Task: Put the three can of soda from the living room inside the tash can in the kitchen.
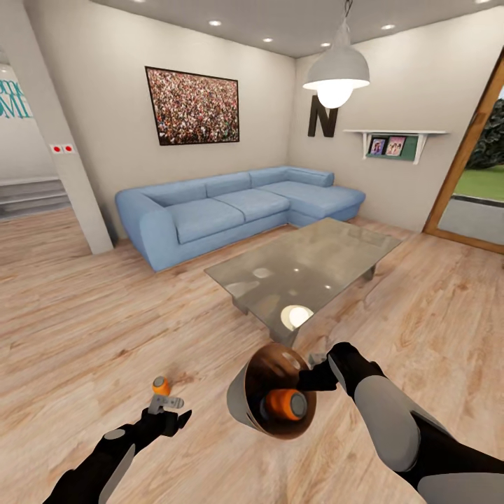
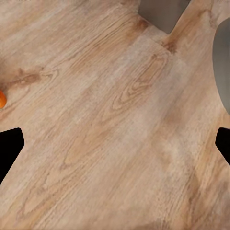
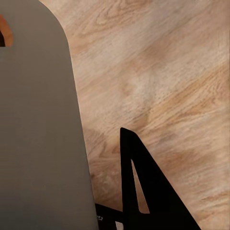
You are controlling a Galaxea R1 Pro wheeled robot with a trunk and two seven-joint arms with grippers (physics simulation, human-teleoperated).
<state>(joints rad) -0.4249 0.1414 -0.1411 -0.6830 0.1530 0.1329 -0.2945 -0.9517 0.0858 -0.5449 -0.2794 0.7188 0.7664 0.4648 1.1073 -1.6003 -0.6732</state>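
Left gripper: your left gripper (image 1: pixel 168 406) hung low over the light wood plank floor (image 1: pixel 84 308), jaws apart and holding nothing; in the left wrist view the two dark fingertips (image 2: pixel 9 148) sat wide with only bare boards between them.
Loose can: one small orange soda can with a grey top (image 1: pixel 161 384) stood upright on the floor just beyond that gripper, near it but not touching. An orange sliver (image 2: pixel 2 99) showed at the frame edge in the left wrist view, so the can was off-axis, not between the fingers.
Advice, left: you needed to swing the wrist until the can sat centred between the fingertips, then come in level at mid-height and close slowly; a glancing finger would likely have tipped it and sent it rolling.
Bin: the round grey-walled trash can with the glossy brown interior (image 1: pixel 241 399) was tilted, mouth facing the camera, with another orange can (image 1: pixel 283 404) lying inside.
Right gripper: your right gripper (image 1: pixel 316 374) was at the bin's rim and looked clamped on it; in the right wrist view the grey wall (image 3: pixel 38 143) ran beside one dark finger (image 3: pixel 143 191).
Advice, right: you'd have done well to level the bin before moving, so the can inside couldn't roll out.
Third can: the blue one I could not locate.
Background: glass-topped low table (image 1: pixel 308 262), blue corner sofa (image 1: pixel 231 206).
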